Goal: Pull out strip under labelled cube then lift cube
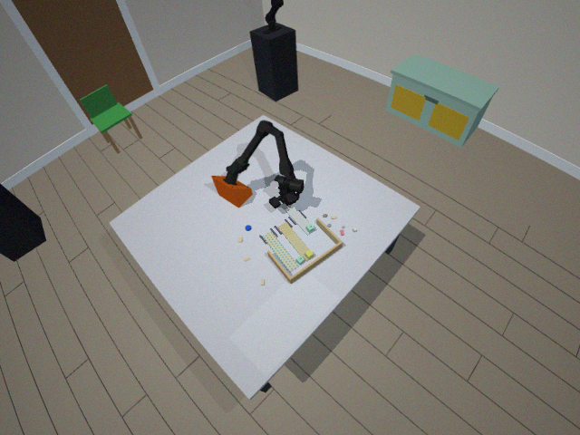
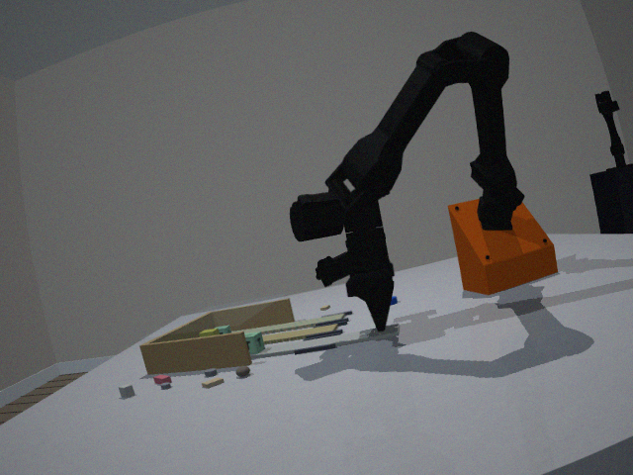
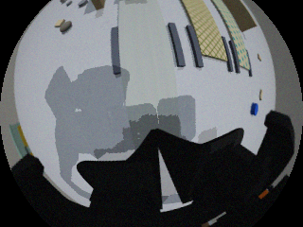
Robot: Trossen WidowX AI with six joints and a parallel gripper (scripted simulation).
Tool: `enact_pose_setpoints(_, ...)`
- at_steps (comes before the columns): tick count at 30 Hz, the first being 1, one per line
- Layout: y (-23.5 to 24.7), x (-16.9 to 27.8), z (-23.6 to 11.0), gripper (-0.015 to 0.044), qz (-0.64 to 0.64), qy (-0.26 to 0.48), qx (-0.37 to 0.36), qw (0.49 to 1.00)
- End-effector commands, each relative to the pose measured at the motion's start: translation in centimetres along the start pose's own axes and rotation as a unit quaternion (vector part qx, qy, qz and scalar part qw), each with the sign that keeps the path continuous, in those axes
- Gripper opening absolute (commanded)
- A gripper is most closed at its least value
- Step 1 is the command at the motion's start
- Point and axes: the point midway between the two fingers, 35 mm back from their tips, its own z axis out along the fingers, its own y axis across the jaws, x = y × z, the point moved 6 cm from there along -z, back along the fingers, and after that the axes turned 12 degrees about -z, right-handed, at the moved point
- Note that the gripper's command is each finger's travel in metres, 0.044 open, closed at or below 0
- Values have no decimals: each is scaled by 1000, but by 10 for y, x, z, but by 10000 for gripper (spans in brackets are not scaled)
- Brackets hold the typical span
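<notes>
Seemingly, closed gripper (image 1: 286,207) (image 2: 381,330) (image 3: 154,132) (fingertips low) over pale strip (image 1: 299,218) (image 2: 307,345) (image 3: 146,61), marked cube (image 1: 310,227) (image 2: 253,342) aboard.
</notes>
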Motion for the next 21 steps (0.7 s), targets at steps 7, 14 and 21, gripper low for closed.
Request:
enact_pose_setpoints(7, 5, 21, 6, 0, 0, 15, 0, 1000)
enact_pose_setpoints(14, 7, 31, 6, 0, 0, 15, 0, 1000)
enact_pose_setpoints(21, 9, 42, 6, 0, 0, 15, 0, 1000)
